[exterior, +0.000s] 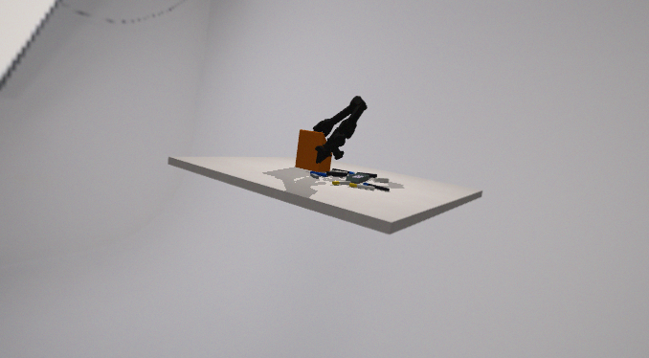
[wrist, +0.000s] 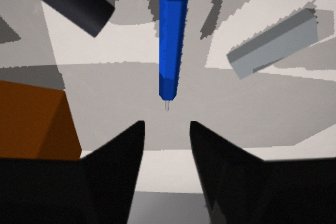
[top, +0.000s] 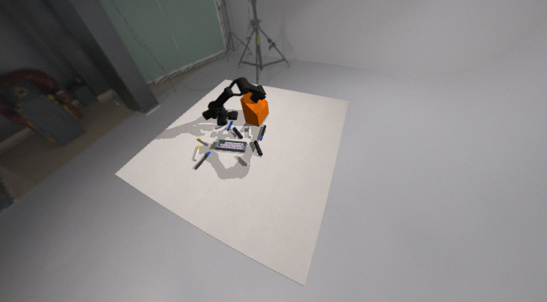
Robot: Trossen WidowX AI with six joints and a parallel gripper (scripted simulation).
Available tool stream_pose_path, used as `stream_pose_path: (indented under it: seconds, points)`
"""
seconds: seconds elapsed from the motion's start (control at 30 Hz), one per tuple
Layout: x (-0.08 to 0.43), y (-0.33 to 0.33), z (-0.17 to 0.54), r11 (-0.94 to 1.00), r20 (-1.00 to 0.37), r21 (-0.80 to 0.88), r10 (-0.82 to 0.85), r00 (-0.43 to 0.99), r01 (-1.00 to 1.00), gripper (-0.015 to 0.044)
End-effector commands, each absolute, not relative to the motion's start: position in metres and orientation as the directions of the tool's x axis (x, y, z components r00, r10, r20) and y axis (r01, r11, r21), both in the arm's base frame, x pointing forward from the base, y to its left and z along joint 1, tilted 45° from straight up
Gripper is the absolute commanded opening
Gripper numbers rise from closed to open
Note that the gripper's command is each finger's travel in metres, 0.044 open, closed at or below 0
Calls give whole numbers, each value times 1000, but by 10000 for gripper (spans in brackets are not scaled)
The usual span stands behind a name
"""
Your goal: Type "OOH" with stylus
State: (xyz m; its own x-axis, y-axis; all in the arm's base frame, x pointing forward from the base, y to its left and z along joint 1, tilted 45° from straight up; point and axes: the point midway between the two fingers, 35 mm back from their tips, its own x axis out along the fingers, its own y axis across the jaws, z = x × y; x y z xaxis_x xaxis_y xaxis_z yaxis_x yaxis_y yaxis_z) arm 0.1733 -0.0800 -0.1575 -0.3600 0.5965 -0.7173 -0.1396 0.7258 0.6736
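The blue stylus [top: 230,125] [exterior: 318,174] [wrist: 172,45] lies on the table behind the keyboard. In the wrist view it runs down from the top edge, with its thin metal tip pointing towards the gap between my fingers. My gripper [exterior: 320,161] [wrist: 167,127] is partly open and empty, above the table near the stylus tip, with a finger on either side of its line. The keyboard [top: 231,145] [exterior: 357,177] lies flat with its dark frame around pale keys. It is out of the wrist view, and its letters cannot be read in the top and exterior views.
The orange base block [top: 255,111] [exterior: 311,150] [wrist: 24,120] stands close beside the gripper. A black cylinder [top: 237,133] [wrist: 81,15] lies between stylus and keyboard. A grey bar [wrist: 276,45] lies right of the stylus in the wrist view. Several pens lie around the keyboard.
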Motion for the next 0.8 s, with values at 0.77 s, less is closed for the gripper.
stream_pose_path:
  seconds: [0.77]
  points:
    - [175,-66,-175,722,-714,677,596,-368,-145,150]
